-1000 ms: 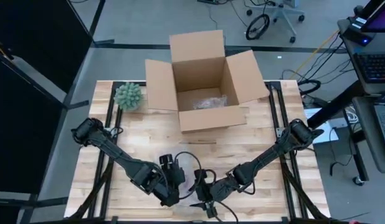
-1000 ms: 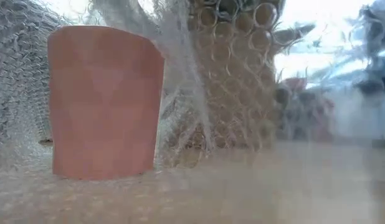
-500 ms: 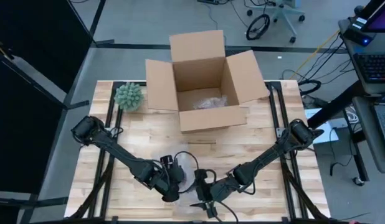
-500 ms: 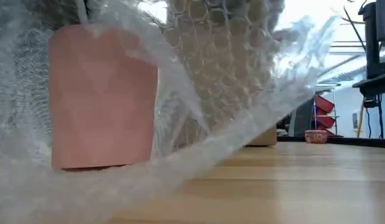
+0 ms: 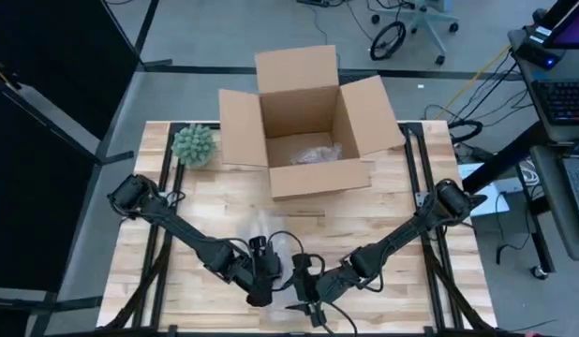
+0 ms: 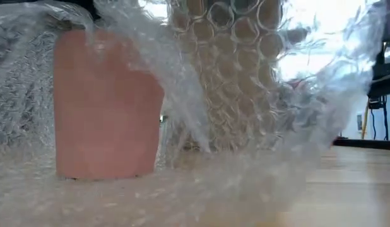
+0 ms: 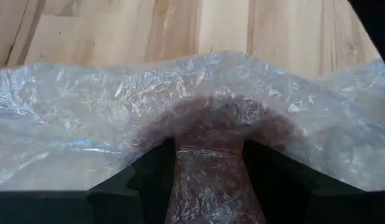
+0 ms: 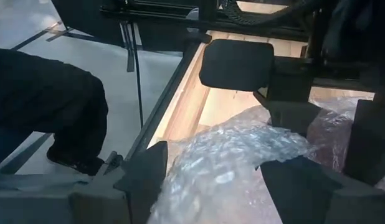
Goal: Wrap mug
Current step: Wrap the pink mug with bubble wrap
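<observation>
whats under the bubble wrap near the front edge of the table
A pinkish mug stands upright under the bubble wrap, between the left hand and right hand. Its handle and inside are covered.

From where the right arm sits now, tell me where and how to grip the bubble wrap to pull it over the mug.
Grip the loose raised fold of the bubble wrap lying between the right hand fingers, coming level from that side. It bulges free there, while over the upright mug it lies tight and the left hand straddles it. Pinch only film, probably pulling across the mug.
</observation>
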Robot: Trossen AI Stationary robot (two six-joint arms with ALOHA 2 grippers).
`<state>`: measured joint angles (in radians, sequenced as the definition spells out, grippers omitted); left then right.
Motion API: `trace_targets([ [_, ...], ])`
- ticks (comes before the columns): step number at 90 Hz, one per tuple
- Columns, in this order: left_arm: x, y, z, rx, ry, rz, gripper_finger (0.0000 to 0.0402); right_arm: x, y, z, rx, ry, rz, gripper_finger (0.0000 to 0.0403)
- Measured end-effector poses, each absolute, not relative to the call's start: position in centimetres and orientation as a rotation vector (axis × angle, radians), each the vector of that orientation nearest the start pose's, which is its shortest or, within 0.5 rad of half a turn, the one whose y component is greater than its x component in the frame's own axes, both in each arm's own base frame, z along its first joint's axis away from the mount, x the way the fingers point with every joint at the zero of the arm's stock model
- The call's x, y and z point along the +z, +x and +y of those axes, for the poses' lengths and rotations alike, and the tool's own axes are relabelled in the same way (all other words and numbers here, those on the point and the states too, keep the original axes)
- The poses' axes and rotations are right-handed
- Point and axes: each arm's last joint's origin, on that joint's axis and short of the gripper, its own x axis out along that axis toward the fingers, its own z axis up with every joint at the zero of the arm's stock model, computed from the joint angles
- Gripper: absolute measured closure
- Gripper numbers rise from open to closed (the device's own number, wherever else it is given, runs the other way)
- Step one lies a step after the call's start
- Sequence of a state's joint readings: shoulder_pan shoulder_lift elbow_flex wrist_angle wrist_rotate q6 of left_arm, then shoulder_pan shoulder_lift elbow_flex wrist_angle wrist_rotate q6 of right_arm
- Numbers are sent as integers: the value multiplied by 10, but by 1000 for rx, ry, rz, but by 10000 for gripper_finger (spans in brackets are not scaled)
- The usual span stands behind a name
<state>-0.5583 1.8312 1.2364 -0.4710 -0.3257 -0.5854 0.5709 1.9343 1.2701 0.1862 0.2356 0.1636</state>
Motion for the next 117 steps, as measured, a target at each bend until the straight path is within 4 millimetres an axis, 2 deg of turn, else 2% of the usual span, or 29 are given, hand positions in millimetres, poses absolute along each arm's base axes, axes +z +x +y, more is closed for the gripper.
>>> trace_targets([
  [19, 199, 323, -191, 51, -39, 986, 215, 225, 371, 230, 304, -124, 467, 167],
  [26, 200, 323, -192, 47, -35, 982, 215, 226, 376, 226, 305, -181, 458, 167],
  [36, 199, 322, -191, 56, -23, 1000, 215, 219, 380, 212, 276, -220, 524, 167],
  [48, 199, 321, -190, 63, -16, 1007, 215, 208, 389, 200, 236, -175, 572, 167],
  [62, 198, 320, -190, 69, -10, 1013, 215, 181, 398, 195, 214, -172, 634, 167],
  [78, 203, 319, -189, 67, -17, 1005, 215, 173, 399, 198, 215, -196, 637, 167],
  [88, 216, 316, -187, 66, -57, 973, 215, 173, 400, 198, 213, -199, 640, 167],
  [104, 249, 305, -181, 41, -110, 894, 215, 172, 399, 198, 213, -201, 644, 167],
  [117, 269, 295, -171, 112, -87, 824, 215, 172, 399, 197, 215, -200, 646, 167],
])
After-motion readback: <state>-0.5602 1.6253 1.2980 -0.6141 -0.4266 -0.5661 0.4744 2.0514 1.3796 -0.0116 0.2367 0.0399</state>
